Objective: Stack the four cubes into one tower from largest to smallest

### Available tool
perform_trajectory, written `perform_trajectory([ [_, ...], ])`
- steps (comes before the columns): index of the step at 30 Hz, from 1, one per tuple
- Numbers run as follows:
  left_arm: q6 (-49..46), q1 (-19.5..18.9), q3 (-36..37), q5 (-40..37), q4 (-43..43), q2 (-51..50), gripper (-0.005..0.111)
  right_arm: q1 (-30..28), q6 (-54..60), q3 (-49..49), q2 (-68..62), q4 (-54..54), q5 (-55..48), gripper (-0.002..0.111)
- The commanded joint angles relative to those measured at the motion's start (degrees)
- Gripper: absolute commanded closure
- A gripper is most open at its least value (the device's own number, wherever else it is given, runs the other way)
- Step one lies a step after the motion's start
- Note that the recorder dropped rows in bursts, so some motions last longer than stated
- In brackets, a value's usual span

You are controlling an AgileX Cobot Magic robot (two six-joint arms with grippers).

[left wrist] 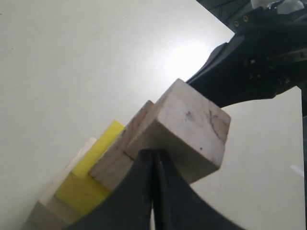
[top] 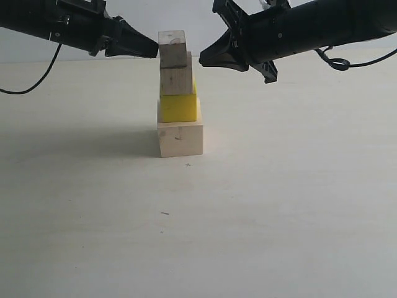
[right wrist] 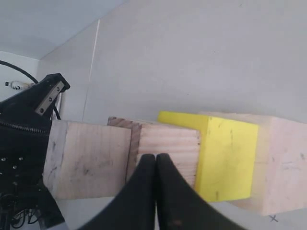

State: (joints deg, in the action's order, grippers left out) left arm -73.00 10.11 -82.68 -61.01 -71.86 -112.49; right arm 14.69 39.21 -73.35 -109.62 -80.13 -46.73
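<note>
Exterior view: your tower (top: 178,87) is standing on the desk (top: 279,186), large wood cube (top: 180,138), yellow cube (top: 179,107), medium wood cube (top: 177,81), small wood cube (top: 172,45) topmost. Left gripper (top: 154,49) and right gripper (top: 201,61), jaws pressed together, empty, are flanking the upper cubes, probably as blunt pushers for aligning them.

A pale table (top: 279,217) — faint dark specks (top: 164,213) on it; a plain whitish wall (top: 167,12) behind.

Low frontal exterior view; wrist views close on shared tower (top: 178,104) from opposite sides.
</note>
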Motion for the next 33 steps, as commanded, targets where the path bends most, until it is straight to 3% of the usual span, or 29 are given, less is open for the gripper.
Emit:
perform_trajectory([
  [1,-0.58,0.19,-0.16,-0.05,-0.67,-0.14,0.107,-0.17,0.87,-0.39,0.26,0.07,0.13,0.108],
  [33,-0.39,0.77,-0.16,2.52,-0.49,-0.14,0.107,-0.17,1.30,-0.39,0.26,0.29,0.13,0.108],
])
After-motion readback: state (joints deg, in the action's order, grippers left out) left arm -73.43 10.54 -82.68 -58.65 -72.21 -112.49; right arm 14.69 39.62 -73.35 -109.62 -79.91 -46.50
